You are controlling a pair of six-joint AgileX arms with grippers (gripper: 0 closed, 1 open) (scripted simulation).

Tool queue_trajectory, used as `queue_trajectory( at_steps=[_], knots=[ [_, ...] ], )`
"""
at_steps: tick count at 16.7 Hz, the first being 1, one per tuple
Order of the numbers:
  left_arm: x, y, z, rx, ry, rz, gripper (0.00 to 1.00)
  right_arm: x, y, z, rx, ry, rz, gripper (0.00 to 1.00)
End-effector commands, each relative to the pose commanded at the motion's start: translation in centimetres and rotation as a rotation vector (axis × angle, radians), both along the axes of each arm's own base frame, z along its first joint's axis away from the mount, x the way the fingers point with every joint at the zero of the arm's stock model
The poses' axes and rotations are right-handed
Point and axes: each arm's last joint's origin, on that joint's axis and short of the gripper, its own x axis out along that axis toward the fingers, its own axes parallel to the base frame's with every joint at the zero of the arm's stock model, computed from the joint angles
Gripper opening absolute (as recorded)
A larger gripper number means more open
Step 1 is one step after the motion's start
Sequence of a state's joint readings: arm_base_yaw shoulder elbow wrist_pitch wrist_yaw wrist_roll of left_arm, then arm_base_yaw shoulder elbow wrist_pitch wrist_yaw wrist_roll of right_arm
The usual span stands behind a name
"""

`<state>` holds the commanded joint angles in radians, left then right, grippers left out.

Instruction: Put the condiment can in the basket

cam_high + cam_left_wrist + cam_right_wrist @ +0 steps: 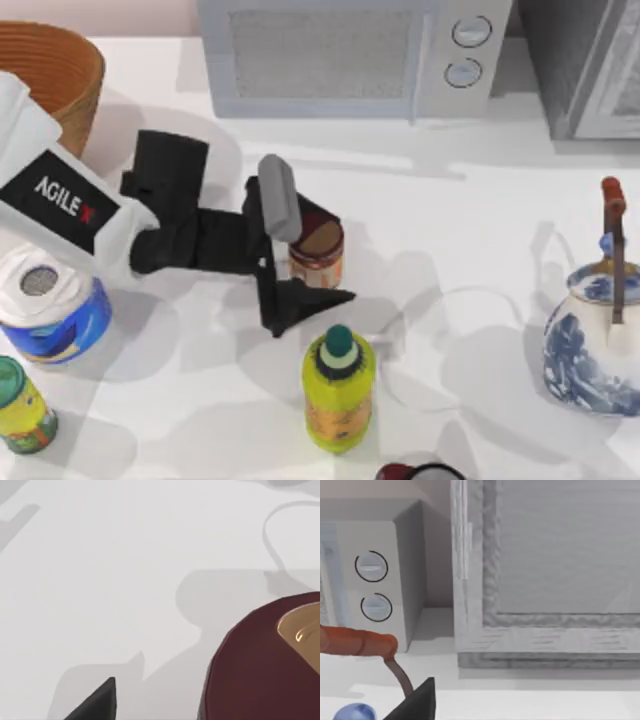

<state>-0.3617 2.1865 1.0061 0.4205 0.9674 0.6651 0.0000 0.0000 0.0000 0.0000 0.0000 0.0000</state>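
Left arm is reaching out from the table's left side toward the middle. Left gripper [300, 255] is at the condiment can [318, 250], jaws spread wide with the can between them: one finger just behind it, the other just in front, tip pointing right. Can't confirm contact with the can's sides from above. Can stands upright on the table [450, 230], near centre, maroon top showing.

Left wrist view: maroon top of the can [260, 665] sits close under the camera, with a gold-brown patch at the frame edge. One dark fingertip [97, 702] pokes in, apart from the can, bare table between them.

Basket [45, 70] sits at the far-left back corner, well apart from the can, with the arm's white body in front of it.

Other stuff on the table: yellow-green bottle [338, 390] with green cap just in front of the gripper, blue-and-white paper roll [50, 305] at the left, green-lidded can [22, 408] in the front-left corner, blue-and-white teapot [595, 340] at the right, microwave [350, 55] along the back.

Right wrist view looks at the microwave's dials [372, 587], a grey framed panel [550, 570] and the teapot's orange-brown handle [355, 641]. One dark fingertip [420, 702] of the right gripper is in frame; can't tell its jaw state.
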Motion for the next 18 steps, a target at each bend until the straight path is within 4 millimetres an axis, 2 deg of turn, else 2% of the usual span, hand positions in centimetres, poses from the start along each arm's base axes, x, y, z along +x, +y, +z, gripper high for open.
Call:
queue_trajectory(
  at_steps=[12,18],
  knots=[
    [0.0,0.0,0.0,0.0,0.0,0.0,0.02,0.0,0.0,0.0,0.0,0.0,0.0,1.0],
    [0.0,0.0,0.0,0.0,0.0,0.0,0.0,0.0,0.0,0.0,0.0,0.0,0.0,1.0]
  ],
)
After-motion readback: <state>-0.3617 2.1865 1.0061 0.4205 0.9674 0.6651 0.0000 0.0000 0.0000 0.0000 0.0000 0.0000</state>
